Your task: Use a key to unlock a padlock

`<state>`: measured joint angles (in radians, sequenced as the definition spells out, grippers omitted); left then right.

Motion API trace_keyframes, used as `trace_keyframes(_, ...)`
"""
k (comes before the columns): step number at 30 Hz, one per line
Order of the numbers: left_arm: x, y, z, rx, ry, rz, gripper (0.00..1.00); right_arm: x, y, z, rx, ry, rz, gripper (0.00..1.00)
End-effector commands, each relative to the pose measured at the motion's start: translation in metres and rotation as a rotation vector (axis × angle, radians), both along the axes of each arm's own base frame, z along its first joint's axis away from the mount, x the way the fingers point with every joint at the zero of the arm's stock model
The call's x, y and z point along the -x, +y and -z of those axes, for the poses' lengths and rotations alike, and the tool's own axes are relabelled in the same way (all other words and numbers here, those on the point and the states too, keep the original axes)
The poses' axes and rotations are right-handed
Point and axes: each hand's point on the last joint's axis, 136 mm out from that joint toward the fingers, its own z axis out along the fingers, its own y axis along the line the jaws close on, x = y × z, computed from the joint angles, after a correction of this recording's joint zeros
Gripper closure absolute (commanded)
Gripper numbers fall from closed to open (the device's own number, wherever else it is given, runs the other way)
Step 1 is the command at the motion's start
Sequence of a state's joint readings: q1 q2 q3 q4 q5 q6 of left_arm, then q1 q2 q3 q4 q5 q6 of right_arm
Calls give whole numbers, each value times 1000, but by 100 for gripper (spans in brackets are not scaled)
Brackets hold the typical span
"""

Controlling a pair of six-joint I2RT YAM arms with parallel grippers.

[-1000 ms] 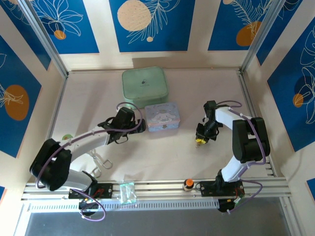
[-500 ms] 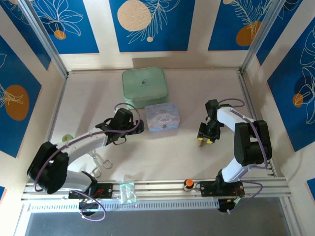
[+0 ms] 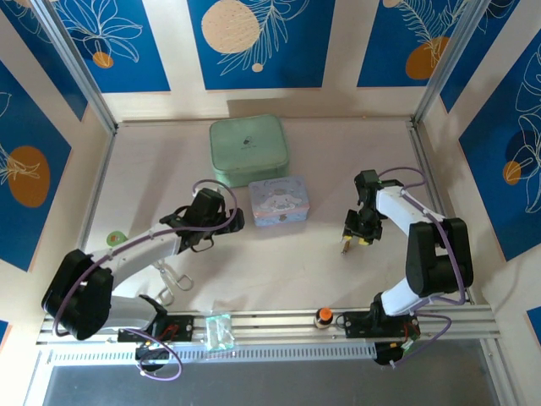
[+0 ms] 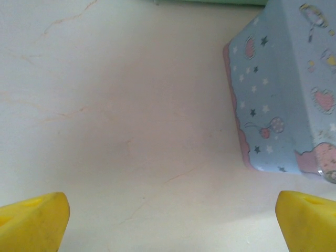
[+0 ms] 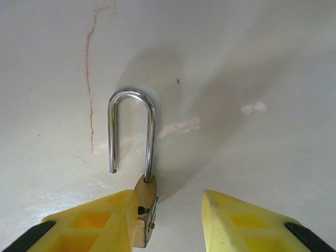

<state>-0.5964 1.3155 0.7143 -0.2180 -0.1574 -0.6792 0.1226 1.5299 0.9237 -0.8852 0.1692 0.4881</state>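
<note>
Right claw [image 5: 169,202]: fingers apart, gap unfilled, nothing clamped. Padlock [image 5: 144,209] lies on the counter [image 5: 252,63] directly at this claw. Its brass body sits just inside the gap and rests against the finger at the left of the wrist view, well apart from the other finger. Long axis runs straight out from the claw, body nearest and silver shackle pointing away. One shackle leg enters the body, the other ends free above the counter, so the lock is judged already sprung. Whether a key sits in the body is too small to tell. Left claw [image 4: 170,210]: fingers spread wide over bare counter, pale blue tin [image 4: 283,84] just beside it, well apart from the padlock. The right arm is clearly nearer. Any re-grip is judged to need a small sideways shift to centre the body.
</note>
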Motion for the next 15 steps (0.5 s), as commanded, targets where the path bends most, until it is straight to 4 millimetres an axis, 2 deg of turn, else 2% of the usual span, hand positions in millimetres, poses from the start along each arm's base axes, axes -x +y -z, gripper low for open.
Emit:
trace_keyframes(1, 4, 8, 3, 5, 13, -27, 0, 10, 6, -3, -6, 10, 0, 64)
trace_keyframes(6, 5, 7, 9, 13, 27, -26, 0, 9, 28, -7, -139, -30, 24, 64)
trace_keyframes(10, 6, 5, 12, 22, 33, -27, 0, 24, 18, -3, -44, 28, 34, 67)
trace_keyframes(12, 6, 6, 14, 23, 37, -31, 0, 30, 12, -2, -2, 48, 47, 73)
trace_keyframes(15, 6, 4, 17, 24, 48, -25, 0, 34, 14, 1, -21, 34, 66, 81)
